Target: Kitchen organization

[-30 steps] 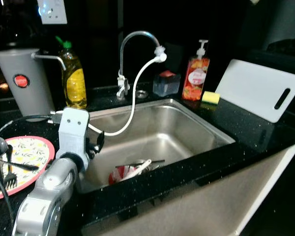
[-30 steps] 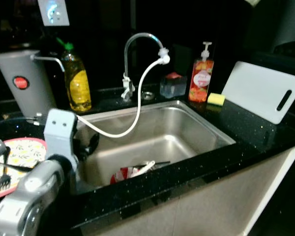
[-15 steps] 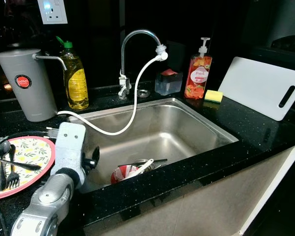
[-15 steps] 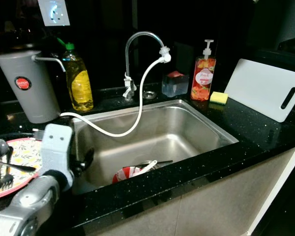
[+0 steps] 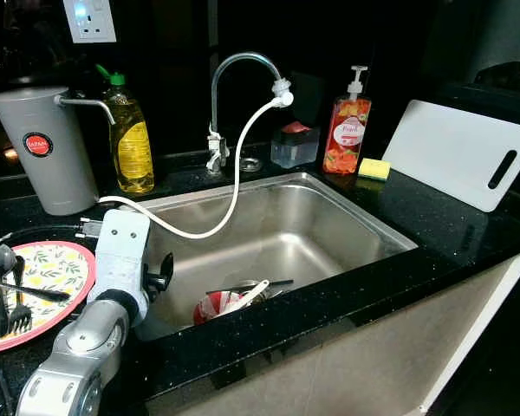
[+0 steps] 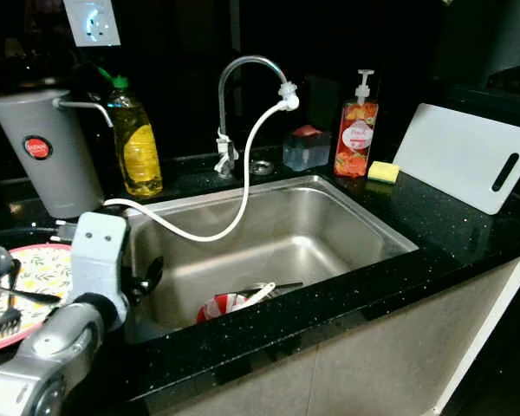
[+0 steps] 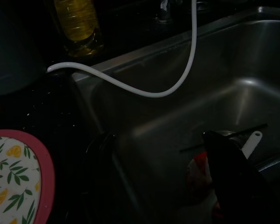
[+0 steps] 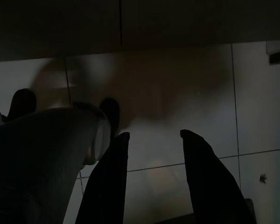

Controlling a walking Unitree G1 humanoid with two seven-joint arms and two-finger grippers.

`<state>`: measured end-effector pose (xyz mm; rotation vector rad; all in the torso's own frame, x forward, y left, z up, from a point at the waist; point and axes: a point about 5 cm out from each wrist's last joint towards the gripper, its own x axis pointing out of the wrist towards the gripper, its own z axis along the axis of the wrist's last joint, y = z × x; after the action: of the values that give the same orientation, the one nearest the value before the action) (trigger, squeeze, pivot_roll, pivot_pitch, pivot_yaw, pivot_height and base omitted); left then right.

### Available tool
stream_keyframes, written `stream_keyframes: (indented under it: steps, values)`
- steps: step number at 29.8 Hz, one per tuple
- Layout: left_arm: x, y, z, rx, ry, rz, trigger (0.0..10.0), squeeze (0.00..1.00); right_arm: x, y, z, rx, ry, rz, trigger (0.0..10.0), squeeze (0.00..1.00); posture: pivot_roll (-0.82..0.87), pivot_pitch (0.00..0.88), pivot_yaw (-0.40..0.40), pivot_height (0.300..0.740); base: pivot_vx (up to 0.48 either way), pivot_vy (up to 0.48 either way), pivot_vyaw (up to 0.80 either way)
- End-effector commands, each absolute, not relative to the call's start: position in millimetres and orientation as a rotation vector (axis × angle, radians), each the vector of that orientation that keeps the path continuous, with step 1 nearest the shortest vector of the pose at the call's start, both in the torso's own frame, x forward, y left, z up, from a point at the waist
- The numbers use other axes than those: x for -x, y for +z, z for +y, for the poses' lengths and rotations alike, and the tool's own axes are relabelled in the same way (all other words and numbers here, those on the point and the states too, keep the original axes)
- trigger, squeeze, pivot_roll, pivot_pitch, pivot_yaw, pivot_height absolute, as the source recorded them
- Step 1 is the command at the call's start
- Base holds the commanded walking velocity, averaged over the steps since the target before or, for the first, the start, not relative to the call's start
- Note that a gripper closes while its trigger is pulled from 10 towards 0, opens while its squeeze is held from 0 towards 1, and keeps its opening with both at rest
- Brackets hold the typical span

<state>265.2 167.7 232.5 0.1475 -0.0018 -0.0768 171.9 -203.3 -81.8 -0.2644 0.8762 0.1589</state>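
On the black counter (image 5: 468, 230), going left to right, there is one plate (image 5: 56, 269) with a red rim and a leaf print at the far left, carrying one fork (image 5: 19, 303) and what looks like a dark spoon (image 5: 0, 260); the exact count of cutlery on it is hard to tell. Behind it stands one grey canister (image 5: 43, 147). Right of that is one yellow bottle (image 5: 132, 143) with a green cap.

The left gripper (image 5: 160, 276) hangs at the near left edge of the one steel sink (image 5: 329, 217), beside the plate. In the left wrist view one black finger (image 7: 238, 172) reaches over the sink floor; the other is lost in shadow, so I cannot tell how far the pincer is open, and nothing is seen held in it.

One white hose (image 5: 234, 186) runs from the one tap (image 5: 234, 74) down across the sink to its left rim. On the sink floor, near the front, lies one red bowl (image 5: 215, 308) with a white utensil (image 5: 247, 296) and a thin dark stick (image 5: 260, 286) across it.

Behind the sink sit one small clear tub (image 5: 293, 146), one pump soap bottle (image 5: 347, 130), one yellow sponge (image 5: 373, 169), and one white cutting board (image 5: 468, 156) leaning at the far right.

The right gripper (image 8: 151, 182) hangs over pale floor tiles, its two fingers parted and empty.

Compared with a second ago, the left arm sits lower and nearer, and the view is shifted slightly; the things are in the same spots.
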Motion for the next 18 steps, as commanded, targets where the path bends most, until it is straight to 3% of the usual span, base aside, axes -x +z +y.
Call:
stream_keyframes:
  steps: [1, 18]
  values:
    - [-264.3, 230.9, 171.0, -0.170, -0.069, 0.006, 10.0, 0.00, -170.0, -83.2, -202.4, 0.254, 0.155, 0.890, 10.0, 0.00, -0.05, 0.045, 0.004, 0.740, 0.000, 0.000, 0.00]
    - [-268.3, 232.1, 173.6, -0.176, -0.074, 0.004, 10.0, 0.00, -167.6, -84.2, -203.2, 0.236, 0.135, 0.894, 10.0, 0.00, -0.05, 0.056, 0.013, 0.740, 0.000, 0.000, 0.00]
